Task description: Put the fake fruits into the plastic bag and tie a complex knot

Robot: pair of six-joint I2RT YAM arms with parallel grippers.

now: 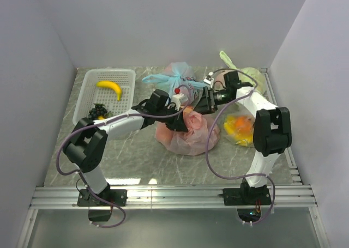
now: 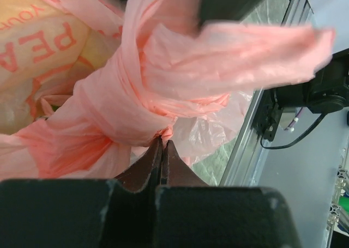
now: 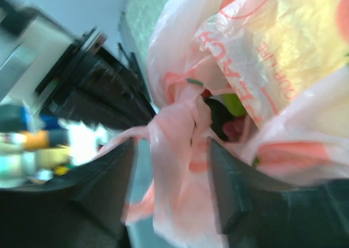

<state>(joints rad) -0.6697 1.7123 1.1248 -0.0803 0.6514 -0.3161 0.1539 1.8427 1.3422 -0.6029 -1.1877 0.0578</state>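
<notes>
A: Left claw [image 2: 162, 144] is sitting pressed together, tips touching the knot [image 2: 122, 114] from below; can't tell if any film is caught. The plastic bag [image 1: 188, 136] is lying mid-worktop [image 1: 131, 158], between both arms.

B: Right claw [image 3: 170, 150] is standing spread, a pink tail [image 3: 174, 204] hanging between its fingers. Suggesting it pinch low, near the knot, then pull outward while left is anchoring.

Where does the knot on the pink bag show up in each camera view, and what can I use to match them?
Top external: centre, the knot tops the pink bag, largely covered.
Left wrist: centre-left, just above the shut left tool's tips.
Right wrist: centre, just past the open right tool's tips.
Shared landmark: the pink bag's red lettering, readable in both wrist views.
</notes>
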